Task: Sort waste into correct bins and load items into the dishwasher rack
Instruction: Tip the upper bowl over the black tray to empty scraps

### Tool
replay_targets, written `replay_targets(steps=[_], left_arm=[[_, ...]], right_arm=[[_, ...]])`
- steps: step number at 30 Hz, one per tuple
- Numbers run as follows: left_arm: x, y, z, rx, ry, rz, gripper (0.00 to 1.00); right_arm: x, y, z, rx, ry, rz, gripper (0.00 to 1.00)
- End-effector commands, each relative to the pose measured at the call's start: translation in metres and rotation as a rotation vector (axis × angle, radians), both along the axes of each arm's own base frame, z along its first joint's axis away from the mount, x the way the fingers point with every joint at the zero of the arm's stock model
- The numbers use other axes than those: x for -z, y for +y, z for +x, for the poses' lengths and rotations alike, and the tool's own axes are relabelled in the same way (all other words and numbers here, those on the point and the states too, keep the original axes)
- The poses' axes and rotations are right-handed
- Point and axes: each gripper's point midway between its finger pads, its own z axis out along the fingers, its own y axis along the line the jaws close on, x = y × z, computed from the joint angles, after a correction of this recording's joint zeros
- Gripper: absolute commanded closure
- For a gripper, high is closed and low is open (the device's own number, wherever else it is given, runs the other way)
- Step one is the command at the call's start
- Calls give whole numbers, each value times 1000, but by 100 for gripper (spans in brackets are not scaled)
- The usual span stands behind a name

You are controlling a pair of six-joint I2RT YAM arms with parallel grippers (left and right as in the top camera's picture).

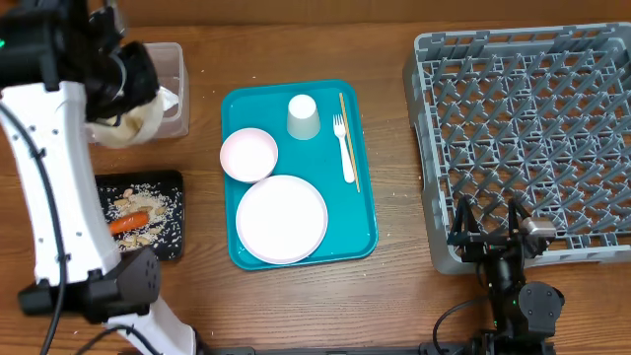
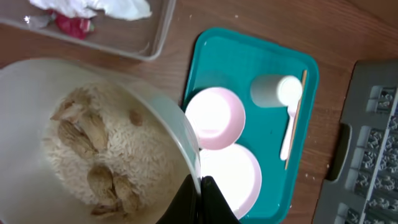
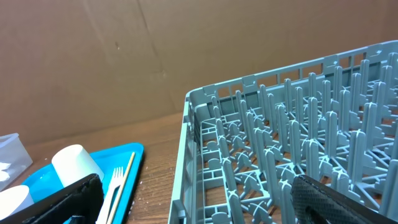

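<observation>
Sorting is under way and loading has not begun, judging by the grey plastic rack (image 1: 532, 128) to the right of the teal tray (image 1: 360, 197), whose grid of upright pegs holds nothing. On the teal tray sit a smooth round plate (image 1: 281, 219), a small pale pink bowl (image 1: 247, 154) just above it, an overturned cup (image 1: 303, 116) and a thin plastic fork (image 1: 344, 148), all looking clean. Up and to the left of the teal tray, the left gripper (image 2: 200, 193) pinches the rim of a second bowl (image 2: 163, 118), which is translucent-walled and full of sticky rice (image 2: 118, 155) and wrinkled beige nut pieces (image 2: 84, 130). It hangs beside the clear tub (image 1: 175, 59), which holds crumpled paper. Lower left of the teal tray, the shallow black tray (image 1: 180, 217) already carries a small carrot (image 1: 129, 223) among scattered crumbs (image 1: 148, 202). The right gripper (image 1: 486, 222) rests at the rack's near edge, fingers spread and empty. This bowl's contents seem left to dump, and then every dish must go in the rack.
</observation>
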Motion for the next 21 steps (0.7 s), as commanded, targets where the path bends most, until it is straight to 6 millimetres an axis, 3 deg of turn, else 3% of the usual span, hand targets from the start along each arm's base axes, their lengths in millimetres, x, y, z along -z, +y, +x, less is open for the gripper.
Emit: replay_targets(steps=[1, 3, 7, 10, 15, 18, 21], left_arm=[[1, 7, -31, -35, 26, -49, 96], [8, 14, -36, -45, 27, -69, 96], [26, 6, -34, 54, 10, -235, 96], [49, 10, -34, 77, 8, -378, 96], [97, 38, -43, 27, -16, -546, 96], [128, 64, -53, -72, -49, -626, 96], [138, 80, -56, -121, -165, -739, 96]], right_arm=[[2, -3, 0, 13, -2, -8, 0], [2, -3, 0, 13, -2, -7, 0], [2, -3, 0, 13, -2, -8, 0], [2, -3, 0, 13, -2, -8, 0], [2, -3, 0, 13, -2, -7, 0], [2, -3, 0, 13, -2, -7, 0], [2, -3, 0, 13, -2, -8, 0]])
